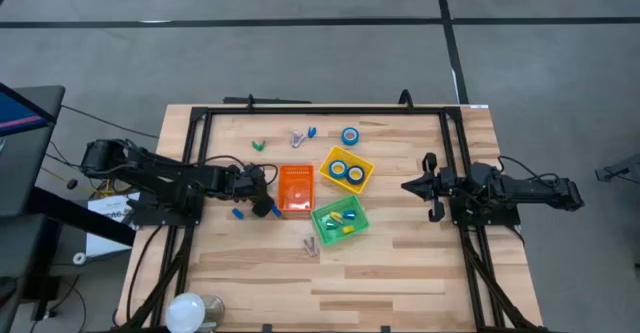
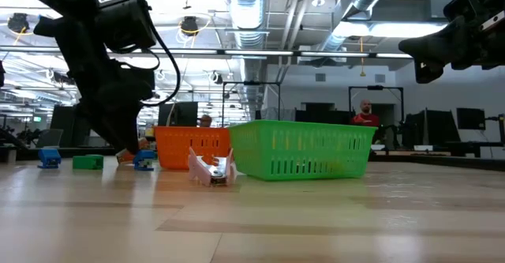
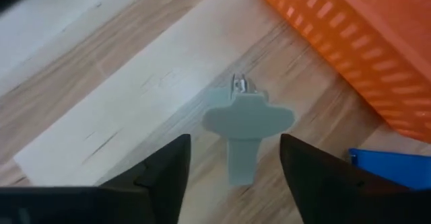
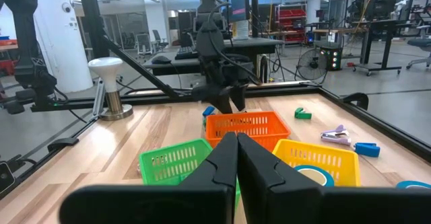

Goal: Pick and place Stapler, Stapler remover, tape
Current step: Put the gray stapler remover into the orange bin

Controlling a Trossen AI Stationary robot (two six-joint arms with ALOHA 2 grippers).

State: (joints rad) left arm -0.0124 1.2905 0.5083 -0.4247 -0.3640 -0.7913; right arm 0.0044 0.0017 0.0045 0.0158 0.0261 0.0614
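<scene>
My left gripper (image 1: 262, 190) is open and points down at the table just left of the orange bin (image 1: 295, 188). A grey stapler remover (image 3: 246, 124) lies flat on the wood between its fingertips (image 3: 236, 142), with a gap on each side. A small blue stapler (image 3: 397, 167) lies beside the bin, and another (image 1: 238, 213) lies farther left. One roll of blue tape (image 1: 350, 135) lies at the far side, and two rolls sit in the yellow bin (image 1: 366, 163). My right gripper (image 4: 237, 146) is shut and waits at the right (image 1: 408, 185).
A green bin (image 1: 322, 213) holding small items stands near the orange one. A second stapler remover (image 1: 311, 245) lies in front of it and a third (image 1: 298, 138) at the far side, near a green stapler (image 1: 258, 145). A lamp (image 1: 190, 311) stands at the near left.
</scene>
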